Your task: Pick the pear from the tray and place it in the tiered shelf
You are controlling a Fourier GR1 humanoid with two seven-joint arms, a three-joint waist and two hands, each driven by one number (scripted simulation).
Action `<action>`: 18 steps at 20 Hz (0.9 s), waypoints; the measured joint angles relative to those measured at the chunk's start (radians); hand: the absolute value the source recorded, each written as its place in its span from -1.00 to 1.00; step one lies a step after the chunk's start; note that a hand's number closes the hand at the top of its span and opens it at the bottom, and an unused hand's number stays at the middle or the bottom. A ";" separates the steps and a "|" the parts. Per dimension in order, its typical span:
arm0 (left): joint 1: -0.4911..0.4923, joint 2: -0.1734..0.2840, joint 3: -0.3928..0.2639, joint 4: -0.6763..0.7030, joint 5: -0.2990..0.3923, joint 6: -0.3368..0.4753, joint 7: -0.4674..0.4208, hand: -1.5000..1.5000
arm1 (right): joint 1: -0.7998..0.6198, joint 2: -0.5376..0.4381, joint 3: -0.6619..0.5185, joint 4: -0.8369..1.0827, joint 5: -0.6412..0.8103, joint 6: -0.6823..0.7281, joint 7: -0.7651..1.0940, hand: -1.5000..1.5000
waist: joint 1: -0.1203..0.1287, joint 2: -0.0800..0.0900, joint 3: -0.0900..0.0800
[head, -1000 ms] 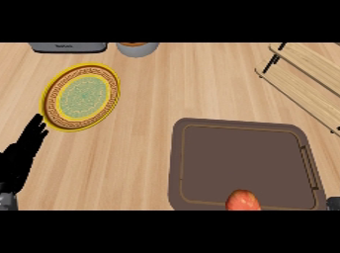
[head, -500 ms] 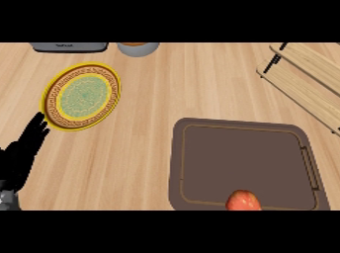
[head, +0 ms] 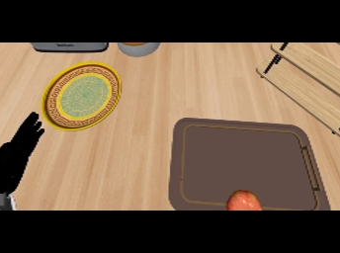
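Plainly, we are looking at the opening step, the pear not yet grasped; the wooden table point(head: 165, 99) is carrying a slatted tiered shelf point(head: 312, 84) at upper right; a dark rounded tray point(head: 242, 168) is holding the reddish pear point(head: 243, 201) at its near edge; our left robot hand point(head: 12, 158) is resting spread; next, we judge, a reach to the pear is needed.

A kitchen: wooden counter point(head: 173, 99) with a patterned plate point(head: 82, 96), tray point(head: 246, 153) and tiered shelf point(head: 312, 81).
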 measured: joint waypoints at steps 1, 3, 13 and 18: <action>0.009 0.000 0.002 0.003 0.000 -0.006 -0.012 0.00 | 0.000 -0.008 -0.010 0.020 -0.007 -0.021 -0.007 1.00 | 0.001 0.000 0.000; 0.014 -0.007 0.001 0.005 -0.006 -0.004 -0.018 0.00 | 0.027 -0.015 -0.027 0.046 -0.020 -0.072 -0.027 1.00 | 0.000 0.000 0.000; -0.012 -0.011 0.009 0.034 -0.021 -0.007 -0.022 0.00 | 0.065 -0.085 -0.089 0.279 -0.043 -0.259 -0.075 -1.00 | 0.001 0.001 0.000; -0.023 -0.015 0.014 0.047 -0.026 -0.010 -0.022 0.00 | 0.084 -0.119 -0.094 0.333 -0.087 -0.298 -0.142 -1.00 | 0.000 0.000 -0.001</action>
